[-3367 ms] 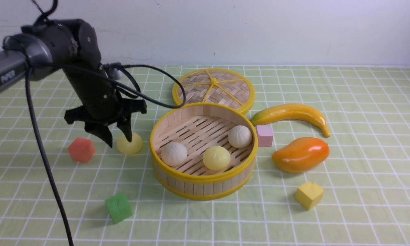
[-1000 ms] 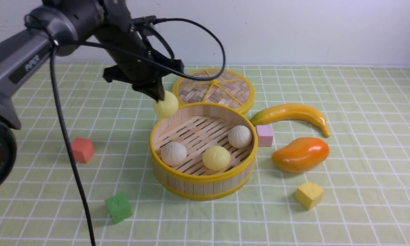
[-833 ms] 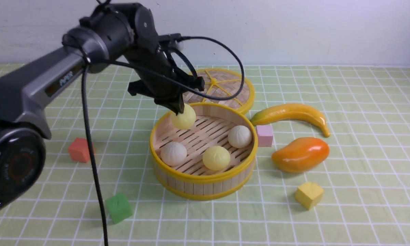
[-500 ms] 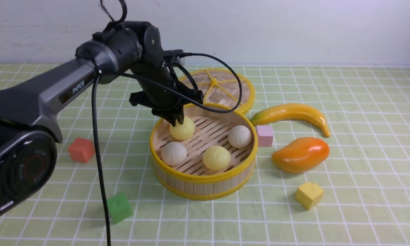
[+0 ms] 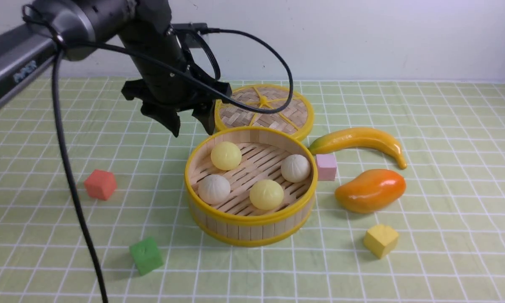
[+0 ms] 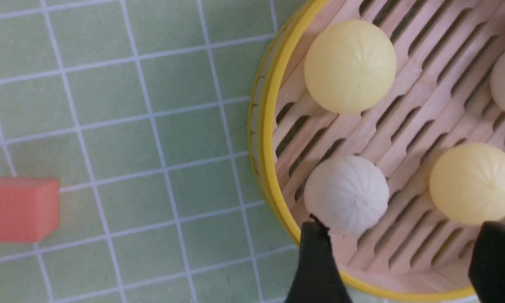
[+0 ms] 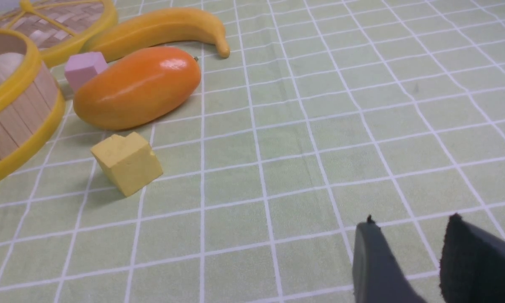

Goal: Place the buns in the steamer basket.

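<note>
While my left gripper (image 5: pixel 192 126) hangs above the table beside the steamer basket (image 5: pixel 251 229), its jaws stand wide apart and grip nothing. The basket lies below the fingertips and slightly toward my right side. All four buns rest on its slatted floor. The pale yellow bun (image 5: pixel 226 155) nearest my left jaws sits just under and past the right-hand fingertip, against the basket wall. The off-white bun (image 5: pixel 214 189) lies nearer to me than that one. The second yellow bun (image 5: pixel 266 194) and the second off-white bun (image 5: pixel 295 168) lie farther from the jaws, toward my right.

In the left wrist view, both dark fingertips (image 6: pixel 315 261) frame the basket rim, with the off-white bun (image 6: pixel 346 194) just beyond one tip, apart from it.

The woven lid (image 5: pixel 263 110) lies flat behind the basket, close to my left jaws. The red cube (image 5: pixel 100 184) and the green cube (image 5: pixel 146 255) lie on the cloth on the outer side of the left jaws.

My right gripper (image 7: pixel 408 240) hovers over bare checked cloth, jaws partly open and empty. The yellow cube (image 7: pixel 127 163), the mango (image 7: pixel 137 87), the pink cube (image 7: pixel 85 68) and the banana (image 7: pixel 160 29) lie ahead of these jaws, well apart from them.
</note>
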Tool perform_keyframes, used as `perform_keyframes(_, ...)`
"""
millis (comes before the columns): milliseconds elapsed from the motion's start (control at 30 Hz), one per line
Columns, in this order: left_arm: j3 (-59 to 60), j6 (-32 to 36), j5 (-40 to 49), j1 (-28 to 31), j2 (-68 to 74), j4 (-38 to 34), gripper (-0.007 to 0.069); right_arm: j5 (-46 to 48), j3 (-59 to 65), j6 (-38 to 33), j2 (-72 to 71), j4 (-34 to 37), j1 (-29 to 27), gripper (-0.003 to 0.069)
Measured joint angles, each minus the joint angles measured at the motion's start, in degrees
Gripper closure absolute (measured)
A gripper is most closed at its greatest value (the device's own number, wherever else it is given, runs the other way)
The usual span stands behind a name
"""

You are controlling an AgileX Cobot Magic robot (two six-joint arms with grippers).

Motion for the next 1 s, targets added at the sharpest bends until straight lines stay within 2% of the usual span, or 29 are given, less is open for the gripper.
perform_keyframes(100, 4.5, 0.0, 0.0, 0.0, -6.0, 0.3, 0.0212, 0.0, 0.0, 0.0, 0.0, 0.0, 0.0, 0.042)
perform_keyframes(267, 24.6, -1.0, 0.0, 0.0, -26.6, 1.1, 0.044, 0.0, 0.0, 0.0, 0.0, 0.0, 0.0, 0.042)
perform_keyframes(367, 31.2, -2.3, 0.0, 0.0, -33.8, 1.1, 0.0517, 0.0, 0.0, 0.0, 0.0, 0.0, 0.0, 0.042)
perform_keyframes(400, 36.6, -3.5, 0.0, 0.0, -39.7, 1.1, 0.0577, 0.0, 0.0, 0.0, 0.0, 0.0, 0.0, 0.042)
perform_keyframes(433, 37.2, -3.6, 0.0, 0.0, -40.5, 1.1, 0.0577, 0.0, 0.0, 0.0, 0.0, 0.0, 0.0, 0.042)
perform_keyframes(500, 45.7, -4.8, 0.0, 0.0, -50.8, 1.0, 0.0638, 0.0, 0.0, 0.0, 0.0, 0.0, 0.0, 0.042)
perform_keyframes(600, 52.3, -6.4, -0.1, 0.0, -60.1, 0.6, 0.0638, 0.0, 0.0, 0.0, 0.0, 0.0, 0.0, 0.042)
perform_keyframes(800, 68.2, -8.8, -4.6, 0.0, -87.5, 1.0, 0.0638, 0.0, 0.0, 0.0, 0.0, 0.0, 0.0, 0.042)
perform_keyframes(1000, 76.4, -14.4, -4.2, 0.0, -96.5, 2.6, 0.0638, 0.0, 0.0, 0.0, 0.0, 0.0, 0.0, 0.042)
